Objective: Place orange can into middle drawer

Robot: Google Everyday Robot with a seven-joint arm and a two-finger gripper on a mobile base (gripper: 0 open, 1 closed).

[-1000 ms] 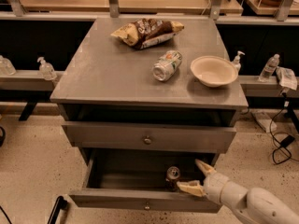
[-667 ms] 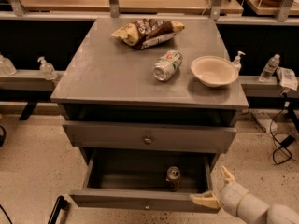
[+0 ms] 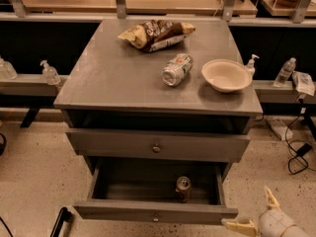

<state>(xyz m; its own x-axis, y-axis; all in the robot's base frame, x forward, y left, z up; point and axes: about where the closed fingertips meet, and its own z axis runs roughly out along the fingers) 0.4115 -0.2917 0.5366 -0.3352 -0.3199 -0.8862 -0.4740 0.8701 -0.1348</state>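
The orange can stands upright inside the open middle drawer, near its right half, silver top up. The drawer is pulled out; its front panel with a small round knob faces me. The upper drawer above it is closed. My gripper is at the bottom right, outside the drawer beside its front right corner, open and empty, its two pale fingers spread wide. It is apart from the can.
On the cabinet top lie a chip bag, a green-and-white can on its side and a white bowl. Sanitizer bottles stand on side ledges. Cables lie on the floor at right.
My gripper has drawn back out of the drawer, up and to the right, away from the can. The can stays standing in the drawer.
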